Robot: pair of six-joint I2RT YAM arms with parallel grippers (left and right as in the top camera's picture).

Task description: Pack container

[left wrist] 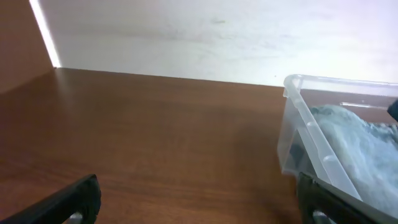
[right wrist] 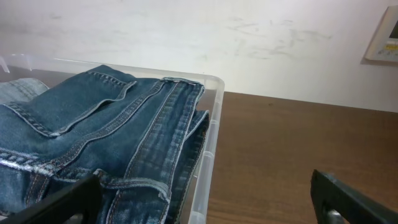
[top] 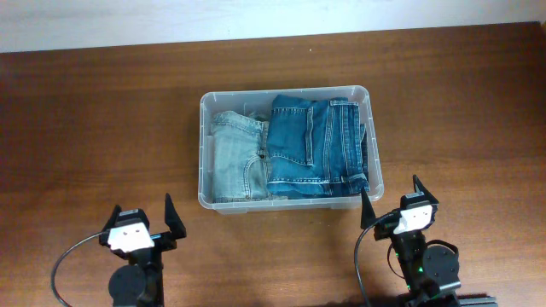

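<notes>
container (top: 206,153): middle of table (top: 85,128)
inside: light jeans (top: 235,158) left, dark jeans (top: 311,141) right, both folded
my left gripper (top: 142,205): jaws wide open, empty, table's near edge
my right gripper (top: 392,189): also open, empty, off container's near-right corner
progress: looks packed, I'd call it done

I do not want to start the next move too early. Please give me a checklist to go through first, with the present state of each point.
1. Left pincer open and empty: ok.
2. Right pincer open and empty: ok.
3. Both pincers outside the container: ok, both are at its near side.
4. Right pincer not touching the container: cannot tell, one finger is very near the corner.
5. Light jeans and dark jeans inside the container: ok, folded side by side.
6. Dark jeans below the rim: cannot tell.
</notes>
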